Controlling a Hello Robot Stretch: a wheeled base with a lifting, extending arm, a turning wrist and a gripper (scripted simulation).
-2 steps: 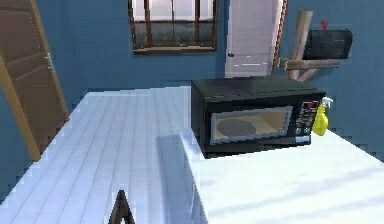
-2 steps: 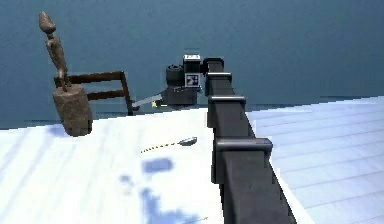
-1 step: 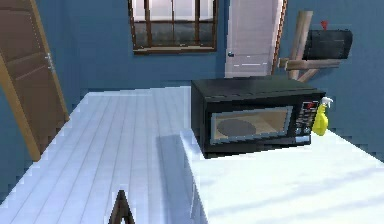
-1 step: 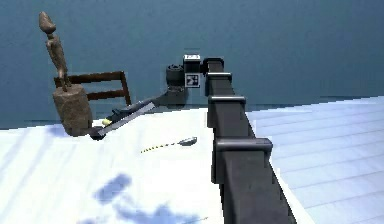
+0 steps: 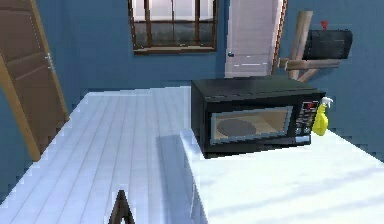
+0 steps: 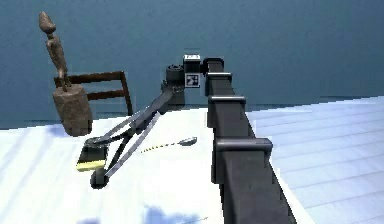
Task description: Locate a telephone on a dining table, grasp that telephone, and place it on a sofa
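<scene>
I see soft, even light across the pale surface, a faint grey shadow beside the microwave, daylight in the window, and a slightly greyer blue wall in the arm side view.

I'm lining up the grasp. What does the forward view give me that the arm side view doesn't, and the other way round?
Forward view: a black microwave on the white tabletop, a yellow spray bottle at its right side, a window, a white door and a brown door.
Arm side view: the arm; the gripper, with a small flat yellowish-and-dark thing lying at its fingertips, so I cannot tell whether it holds anything; a thin grey utensil; a brown statue; a chair back.
Both: that tabletop and blue walls.
</scene>
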